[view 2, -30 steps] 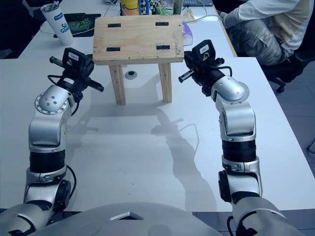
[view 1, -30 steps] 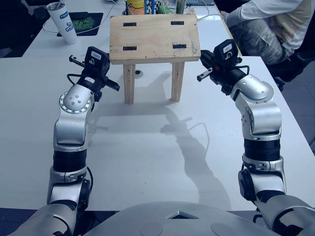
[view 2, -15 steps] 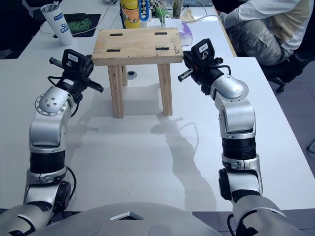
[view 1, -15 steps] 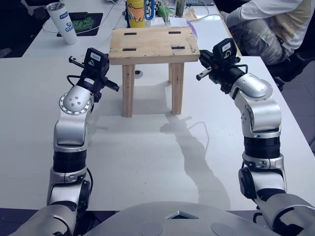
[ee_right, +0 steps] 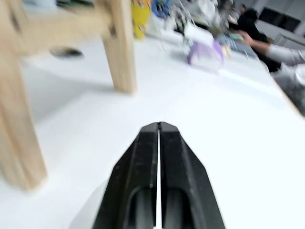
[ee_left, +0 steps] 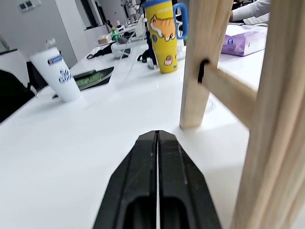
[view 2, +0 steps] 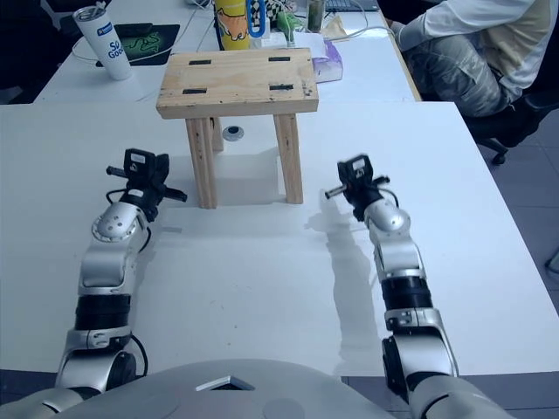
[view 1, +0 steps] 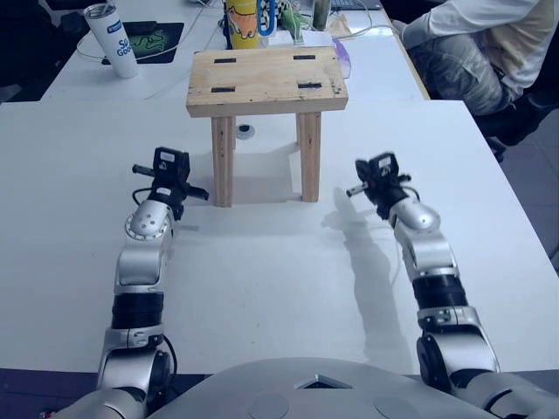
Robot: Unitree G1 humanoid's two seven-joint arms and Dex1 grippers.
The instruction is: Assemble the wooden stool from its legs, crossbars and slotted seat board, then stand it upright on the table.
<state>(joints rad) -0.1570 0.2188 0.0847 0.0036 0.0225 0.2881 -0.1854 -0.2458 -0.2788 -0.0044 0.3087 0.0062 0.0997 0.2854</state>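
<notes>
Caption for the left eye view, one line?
Assembled wooden stool stands upright on the white table; left gripper and right gripper, both shut, flank it without touching.

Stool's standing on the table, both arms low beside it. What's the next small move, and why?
Probably draw both arms back toward the body to rest. The wooden stool stands upright on the table, and the left gripper and right gripper are shut, empty and apart from it, so nothing looks left to assemble.
</notes>
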